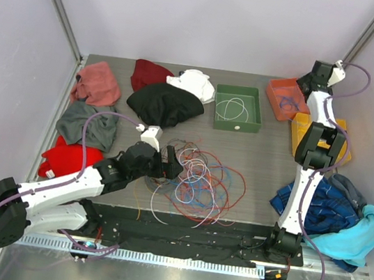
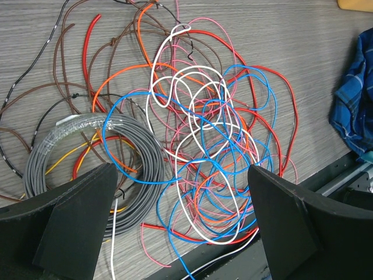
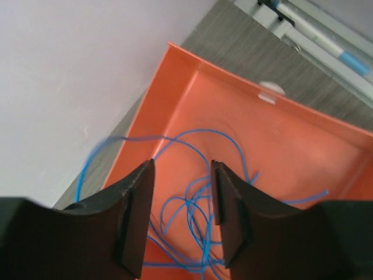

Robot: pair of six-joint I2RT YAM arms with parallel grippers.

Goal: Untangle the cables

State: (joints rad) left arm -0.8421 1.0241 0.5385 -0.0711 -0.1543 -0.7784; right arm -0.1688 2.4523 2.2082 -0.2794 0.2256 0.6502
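Observation:
The tangle of cables (image 1: 202, 177) lies at the table's near middle: red, blue, white, pink, orange and brown loops. In the left wrist view the tangle (image 2: 215, 146) sits beside a taped grey coil (image 2: 64, 157) with yellow wire in it. My left gripper (image 1: 173, 162) is open and empty just above the tangle's left side, and its jaws (image 2: 182, 175) stand wide apart. My right gripper (image 1: 304, 84) hovers open over the orange tray (image 1: 279, 90) at the back right. Between its fingers (image 3: 182, 166) a blue cable (image 3: 198, 198) is just being let go into that tray (image 3: 280, 140), part of it still over the rim.
A green tray (image 1: 235, 126) holds a white cable, and a yellow tray (image 1: 301, 129) stands right of it. Garments lie around: pink (image 1: 97, 81), dark red (image 1: 151, 71), white (image 1: 194, 83), black (image 1: 164, 105), grey (image 1: 83, 124), red (image 1: 65, 157), blue plaid (image 1: 322, 202), cyan (image 1: 355, 239).

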